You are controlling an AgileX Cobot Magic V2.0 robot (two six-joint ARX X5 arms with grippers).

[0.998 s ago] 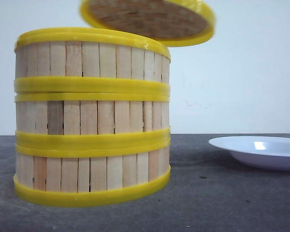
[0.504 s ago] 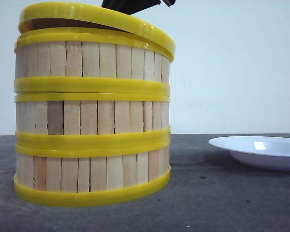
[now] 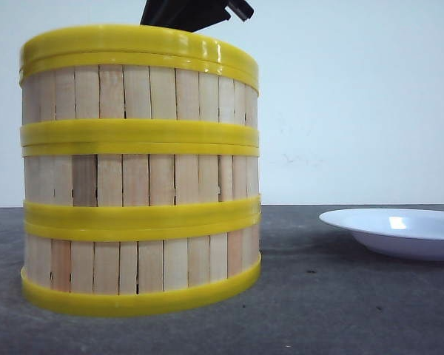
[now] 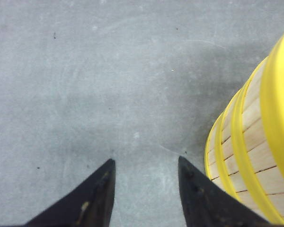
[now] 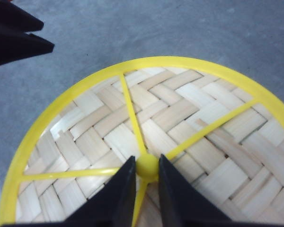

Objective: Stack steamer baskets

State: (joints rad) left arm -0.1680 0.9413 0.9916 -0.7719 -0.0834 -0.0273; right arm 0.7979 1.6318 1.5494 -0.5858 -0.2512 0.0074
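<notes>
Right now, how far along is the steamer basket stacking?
Done: three steamer baskets stand stacked on the table, and the lid sits level on top. In hand: the right gripper pinches the lid's knob. Left: release it. The left gripper hangs open beside the stack.

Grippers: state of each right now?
Left gripper: open, holding nothing, beside the steamer baskets.
Right gripper: shut on the lid's knob.
</notes>
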